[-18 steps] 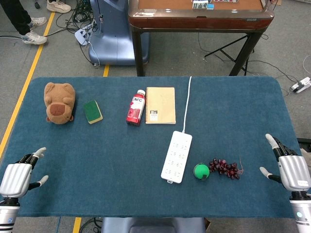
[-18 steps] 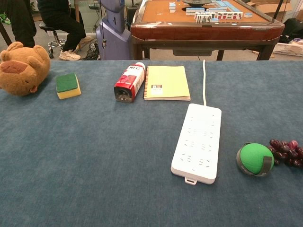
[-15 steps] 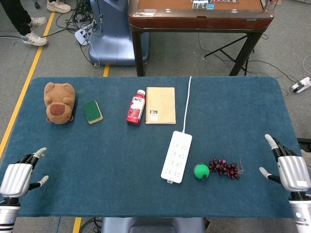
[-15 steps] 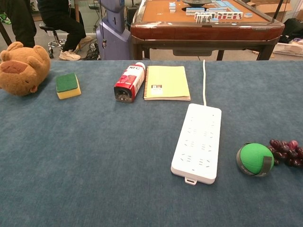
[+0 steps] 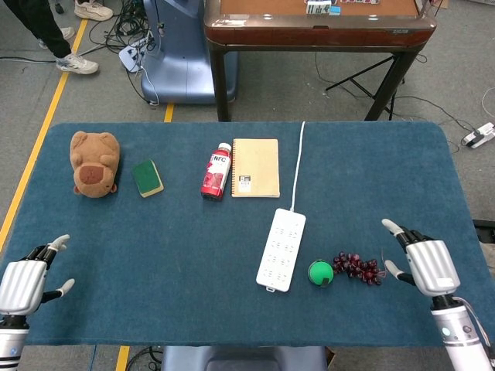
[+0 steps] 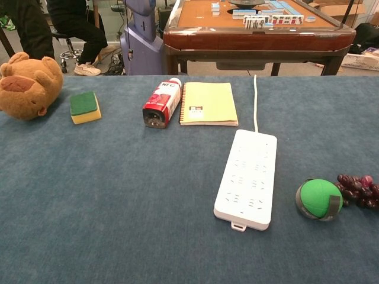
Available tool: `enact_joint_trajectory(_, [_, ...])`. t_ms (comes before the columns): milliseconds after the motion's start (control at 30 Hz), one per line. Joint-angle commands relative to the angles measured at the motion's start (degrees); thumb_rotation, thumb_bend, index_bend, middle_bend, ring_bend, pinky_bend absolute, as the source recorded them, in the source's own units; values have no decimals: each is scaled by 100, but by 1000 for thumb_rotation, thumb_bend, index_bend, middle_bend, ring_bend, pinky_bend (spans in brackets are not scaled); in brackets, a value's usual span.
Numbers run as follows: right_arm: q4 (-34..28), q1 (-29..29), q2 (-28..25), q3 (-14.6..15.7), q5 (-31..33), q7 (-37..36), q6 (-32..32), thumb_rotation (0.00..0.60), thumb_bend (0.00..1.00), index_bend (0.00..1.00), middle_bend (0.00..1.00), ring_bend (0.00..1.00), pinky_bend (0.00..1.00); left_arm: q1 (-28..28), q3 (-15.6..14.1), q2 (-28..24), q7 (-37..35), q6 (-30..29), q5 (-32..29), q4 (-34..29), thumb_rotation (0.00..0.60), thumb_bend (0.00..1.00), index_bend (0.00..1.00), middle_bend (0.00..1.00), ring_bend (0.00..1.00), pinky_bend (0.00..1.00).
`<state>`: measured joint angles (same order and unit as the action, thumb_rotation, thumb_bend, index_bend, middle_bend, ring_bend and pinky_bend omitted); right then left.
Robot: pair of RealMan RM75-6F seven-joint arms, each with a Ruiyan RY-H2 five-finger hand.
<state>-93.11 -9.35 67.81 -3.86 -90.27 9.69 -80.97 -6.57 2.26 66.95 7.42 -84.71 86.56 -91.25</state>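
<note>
The head view looks steeply down from high above the near edge of the blue cloth-covered surface, taking in its whole width and the floor beyond. The chest view sits low and close, facing across that surface toward the brown wooden table behind. Both share the white power strip, yellow spiral notebook and brown plush bear.

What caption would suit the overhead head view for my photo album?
Two open robot hands, left hand and right hand, over a blue table, the right beside grapes.
</note>
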Motion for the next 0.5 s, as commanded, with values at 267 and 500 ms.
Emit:
enact_joint_trajectory(267, [-895, -1045, 165, -581, 602, 2043, 1188, 600, 553, 242, 812, 945, 986, -14, 55, 4, -122, -53, -3, 69, 600, 170, 225, 330, 318, 569])
enact_joint_trajectory(500, [-924, -1511, 459, -769, 1133, 2600, 1655, 600, 707, 291, 990, 1000, 1000, 11, 87, 4, 45, -51, -135, 40, 600, 170, 227, 330, 318, 569])
